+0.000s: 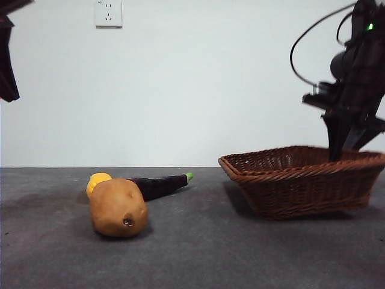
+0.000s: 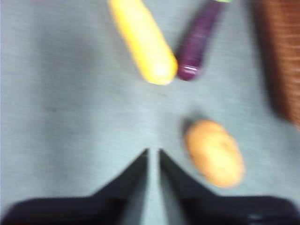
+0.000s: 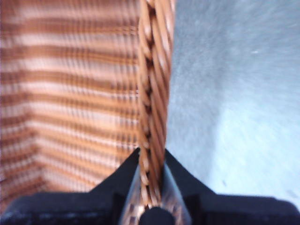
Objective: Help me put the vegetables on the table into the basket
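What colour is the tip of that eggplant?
Bright green, on the dark-purple eggplant; the front view shows it best.

White wall socket (image 1: 108,13) — high on pale wall (image 1: 180,90).

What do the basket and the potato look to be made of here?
The basket looks like brown woven wicker: open weave in its walls and a braided rim, which the right gripper is clamped on. The potato looks like smooth moulded plastic or foam, matte tan with one dark eye; which of the two cannot be told.
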